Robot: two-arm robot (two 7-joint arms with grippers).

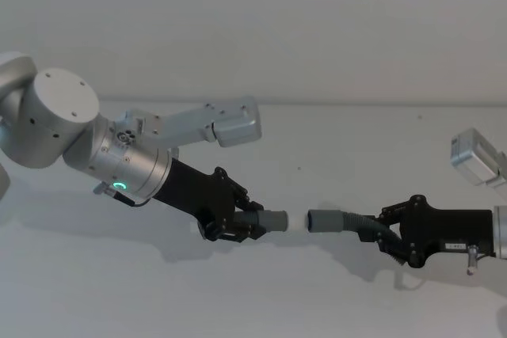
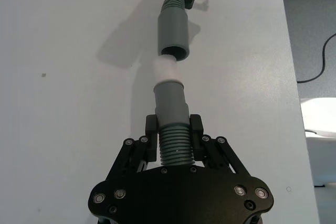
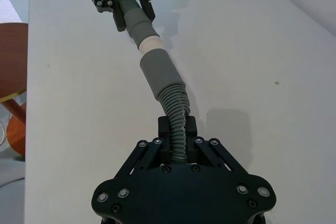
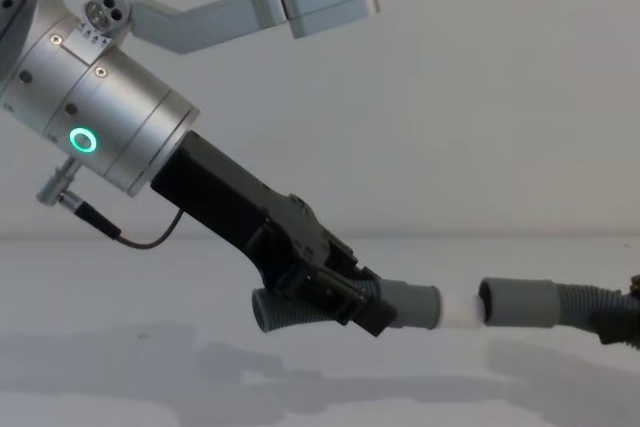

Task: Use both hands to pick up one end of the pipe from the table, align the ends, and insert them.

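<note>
The left gripper [image 1: 240, 225] is clamped tight on the ribbed middle of the left hose piece [image 1: 273, 219], and the right gripper [image 1: 379, 231] is closed the same way around the ribbing of the right hose piece [image 1: 329, 220]. Both pieces are held above the table [image 1: 238, 306] at mid-scene (their shadows lie beneath), cuffs facing. The left piece's white tip [image 1: 297, 222] meets the mouth of the right cuff.

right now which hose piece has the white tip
The hose piece in the left pincer: its cuff ends in a narrower white tip. The one in the right pincer ends in an open grey cuff.
</note>
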